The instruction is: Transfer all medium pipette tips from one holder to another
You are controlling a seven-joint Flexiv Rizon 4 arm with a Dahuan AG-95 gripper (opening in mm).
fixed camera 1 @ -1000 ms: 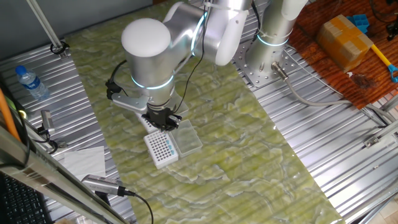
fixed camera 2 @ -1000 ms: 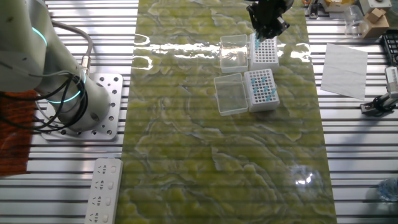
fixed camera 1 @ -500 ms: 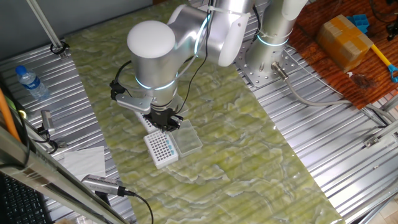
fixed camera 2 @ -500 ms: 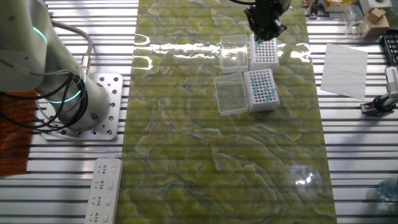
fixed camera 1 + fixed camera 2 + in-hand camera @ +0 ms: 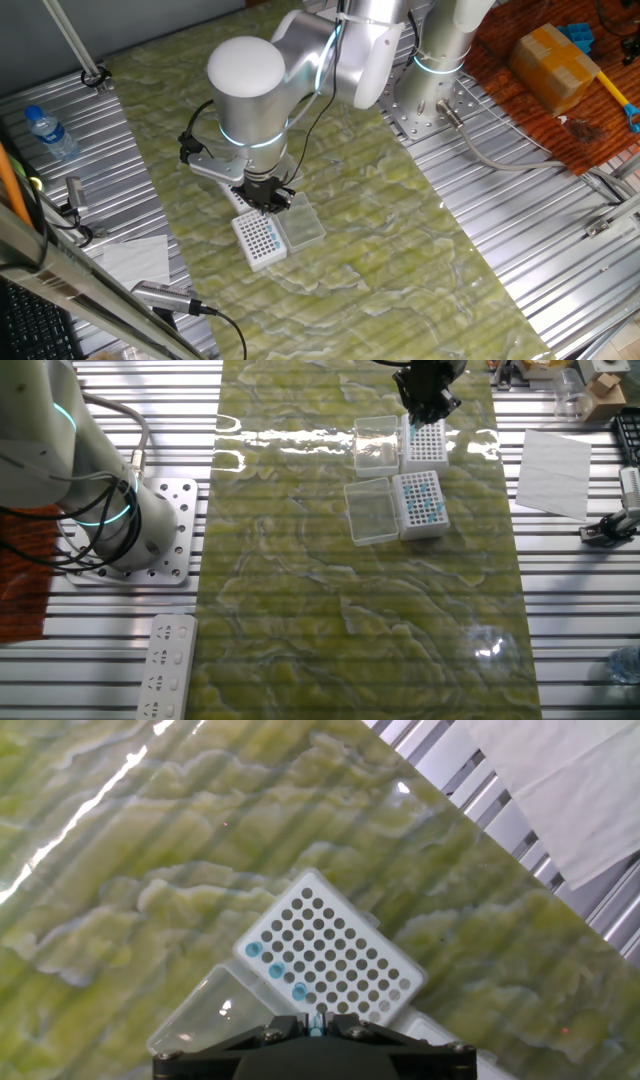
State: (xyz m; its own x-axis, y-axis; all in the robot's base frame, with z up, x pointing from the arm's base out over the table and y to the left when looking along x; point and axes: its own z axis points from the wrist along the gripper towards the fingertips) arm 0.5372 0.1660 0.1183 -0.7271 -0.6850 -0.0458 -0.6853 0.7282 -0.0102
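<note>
While the black two-finger gripper (image 5: 316,1028) hangs over the white perforated tip holder (image 5: 330,949) near the bench's edge, its jaws pinch one slender light-blue-topped pipette tip (image 5: 316,1021) — long axis upright, pointing down; three more (image 5: 274,970) sit in the holder's corner.

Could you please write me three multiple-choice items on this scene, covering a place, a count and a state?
1. Where is the gripper?
A. above the nearly empty holder
B. above the paper sheet
C. above the power strip

2. How many blue-topped tips stand in that holder in the hand view?
A. none
B. three
C. twelve

3. How are the lids of the two holders?
A. both shut
B. one shut
C. both open

Answers: 1 A, it hangs over the sparse grid; 2 B, three blue dots line one edge; 3 C, both clear lids lie flat beside their grids.
</note>
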